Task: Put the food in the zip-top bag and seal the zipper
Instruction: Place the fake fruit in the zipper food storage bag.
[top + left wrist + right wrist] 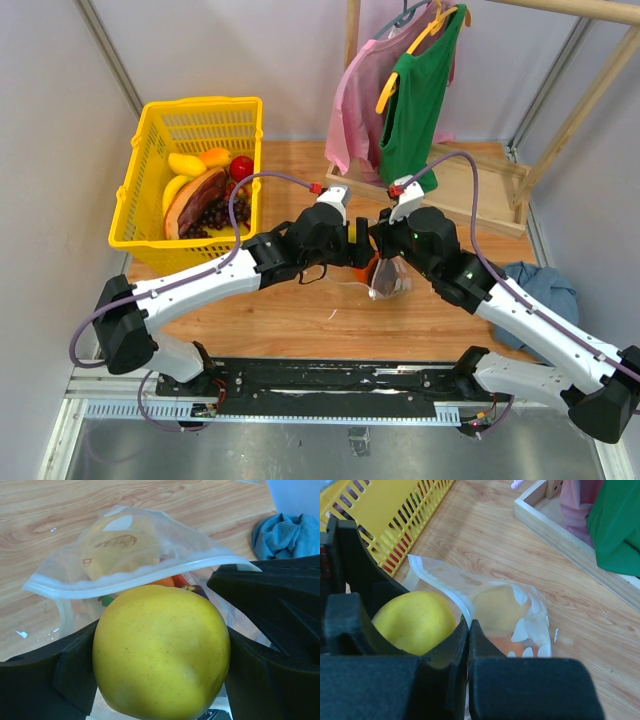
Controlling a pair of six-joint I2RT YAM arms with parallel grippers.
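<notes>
My left pincer [161,647] clamps the yellow apple [415,622] right at the mouth of the zip-top bag [131,537], which lies straight ahead. My right pincer [469,630], pinched shut on the zipper [125,577], holds that mouth open.

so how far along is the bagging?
Done: some food, an orange piece among it, already sits in the zip-top bag. In hand: right claw pinches the bag's rim, left claw holds a yellow fruit at the open mouth. Left: drop it in, then press the zipper shut.
</notes>
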